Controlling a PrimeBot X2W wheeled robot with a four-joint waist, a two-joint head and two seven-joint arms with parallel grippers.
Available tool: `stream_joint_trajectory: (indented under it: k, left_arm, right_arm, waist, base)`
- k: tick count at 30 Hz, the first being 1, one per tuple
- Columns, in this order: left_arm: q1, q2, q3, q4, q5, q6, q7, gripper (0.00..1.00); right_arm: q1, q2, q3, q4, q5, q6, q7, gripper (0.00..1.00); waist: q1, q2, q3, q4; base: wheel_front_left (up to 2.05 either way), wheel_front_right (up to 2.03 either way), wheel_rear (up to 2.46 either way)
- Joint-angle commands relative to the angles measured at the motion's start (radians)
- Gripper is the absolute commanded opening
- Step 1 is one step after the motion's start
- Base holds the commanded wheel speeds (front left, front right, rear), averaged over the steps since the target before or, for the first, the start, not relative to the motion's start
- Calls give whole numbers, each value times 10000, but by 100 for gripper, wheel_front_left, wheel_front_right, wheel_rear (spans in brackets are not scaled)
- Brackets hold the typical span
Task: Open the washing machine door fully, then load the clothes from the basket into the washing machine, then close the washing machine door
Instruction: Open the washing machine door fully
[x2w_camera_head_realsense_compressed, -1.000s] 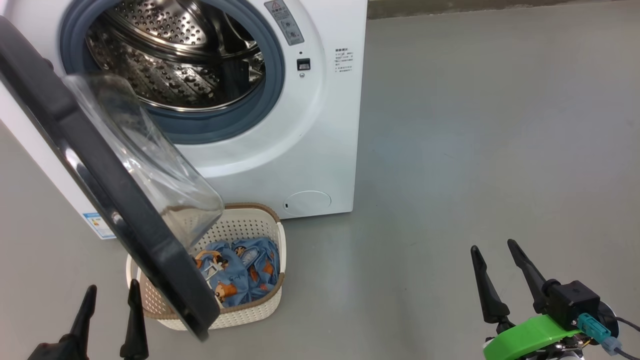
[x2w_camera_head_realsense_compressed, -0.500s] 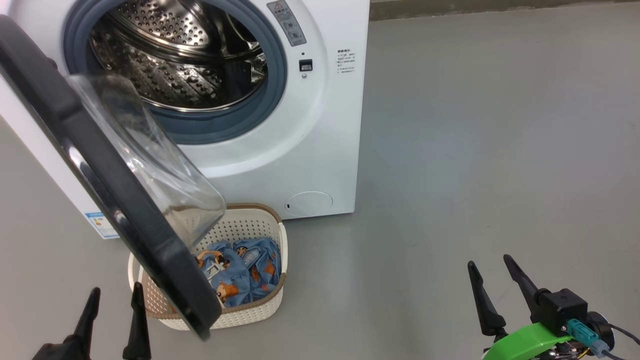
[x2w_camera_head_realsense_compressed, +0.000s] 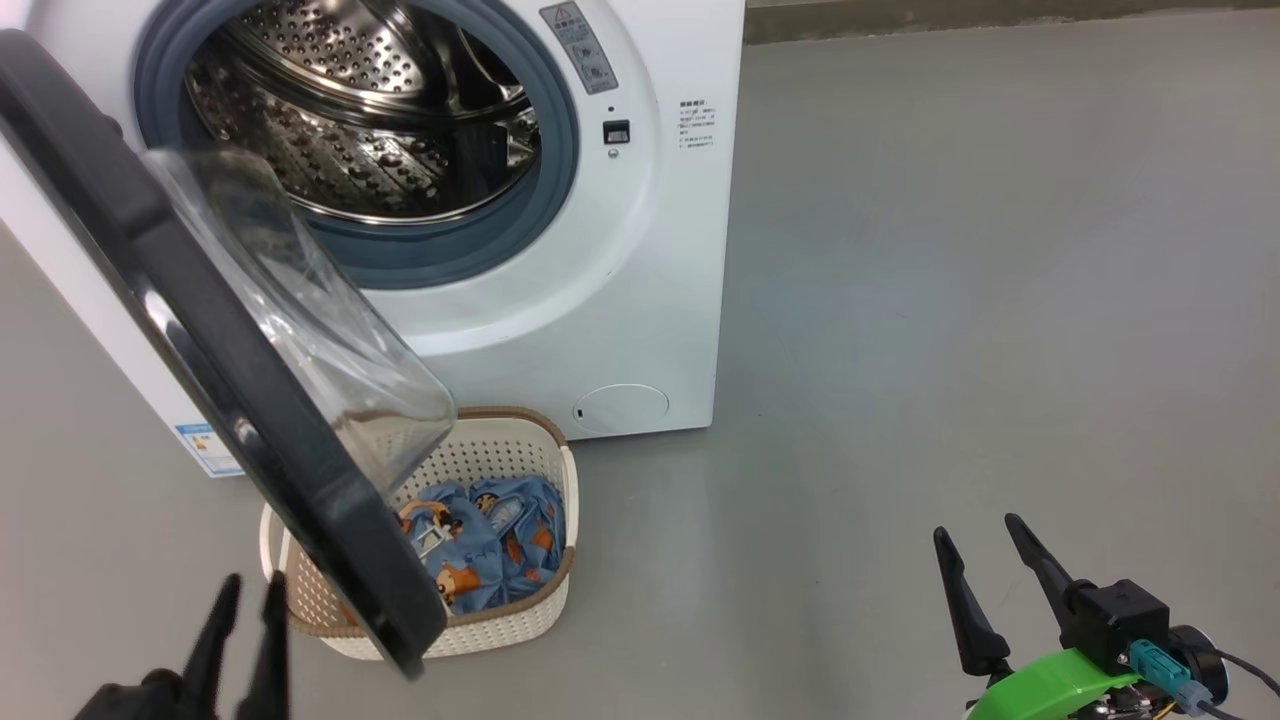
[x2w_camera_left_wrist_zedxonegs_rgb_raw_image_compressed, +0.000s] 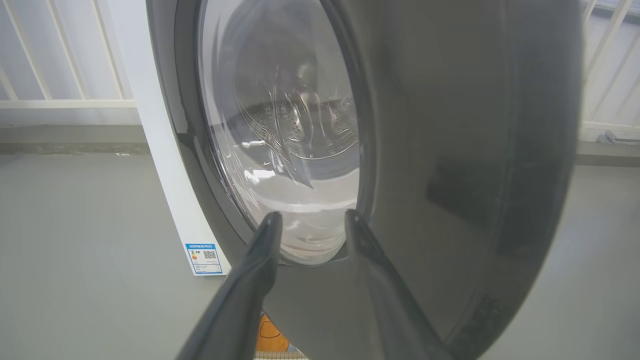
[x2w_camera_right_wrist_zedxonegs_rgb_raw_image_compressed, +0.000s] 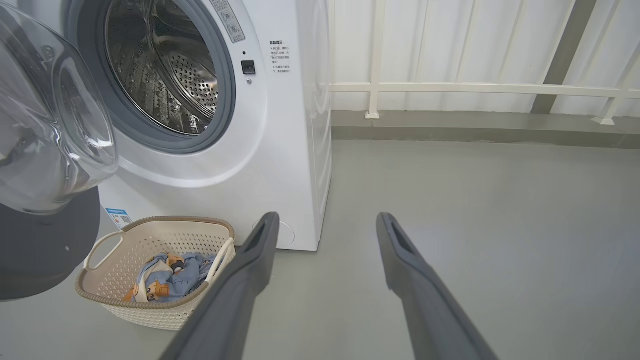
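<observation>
- Narrowed left gripper (x2w_camera_head_realsense_compressed: 253, 580) from full spread, jaws still parted, empty; shifted nearer washing machine door (x2w_camera_head_realsense_compressed: 205, 360) rim.
- Kept right gripper (x2w_camera_head_realsense_compressed: 976, 526) spread wide, idle.
- Left clothes (x2w_camera_head_realsense_compressed: 490, 550) in basket (x2w_camera_head_realsense_compressed: 500, 450) at washing machine (x2w_camera_head_realsense_compressed: 620, 300) foot; probably readying to push door wider.

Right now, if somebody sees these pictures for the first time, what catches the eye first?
The large black-rimmed washing machine door stands open at the left of the head view, partly hiding the cream basket. Behind it shines the steel drum; blue cartoon-print clothes lie in the basket.
</observation>
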Motion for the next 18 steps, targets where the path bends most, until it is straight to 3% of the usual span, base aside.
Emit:
stream_joint_trajectory:
  k: [1,12,18]
  left_arm:
    - [-225,271,351,-400,-71,-16,-65,0]
    - [-941,207,1355,-3024,-137,-16,-65,0]
    - [-1489,445,714,-4804,-240,-16,-65,0]
  right_arm:
    - [-152,-22,220,-184,-12,16,-120,100]
    - [-167,-22,309,-235,64,16,-120,100]
    - [-156,-22,363,-247,81,16,-120,100]
  waist:
    - [0,0,3,11]
    - [0,0,74,71]
    - [0,0,104,26]
  base:
    - [0,0,0]
    - [0,0,0]
    - [0,0,0]
